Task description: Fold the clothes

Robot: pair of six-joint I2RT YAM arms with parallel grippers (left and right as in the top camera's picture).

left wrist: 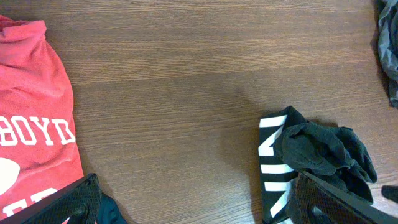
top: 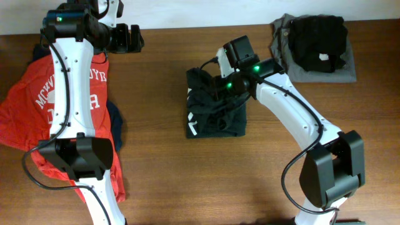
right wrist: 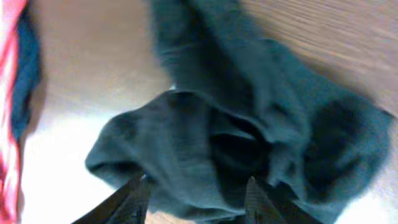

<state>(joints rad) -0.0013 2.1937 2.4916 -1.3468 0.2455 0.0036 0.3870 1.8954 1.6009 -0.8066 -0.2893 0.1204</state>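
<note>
The dark blackish-green T-shirt (top: 219, 115) lies partly folded at the table's middle, with white lettering (top: 194, 122) at its left edge. My right gripper (top: 215, 83) is over its far part, half open at a bunched fold of the shirt (right wrist: 205, 124), which fills the space between the fingertips (right wrist: 194, 194). My left gripper (top: 132, 39) is at the far left of the table, wide open and empty (left wrist: 193, 205) above bare wood. The left wrist view shows the shirt (left wrist: 323, 155) with its white letters to the right.
A red T-shirt (top: 25, 106) with white print lies at the left under my left arm, and also shows in the left wrist view (left wrist: 31, 93). A dark blue cloth (top: 117, 125) pokes out beside it. A grey folded garment (top: 312, 70) with a black one (top: 319, 37) on top sits at the far right.
</note>
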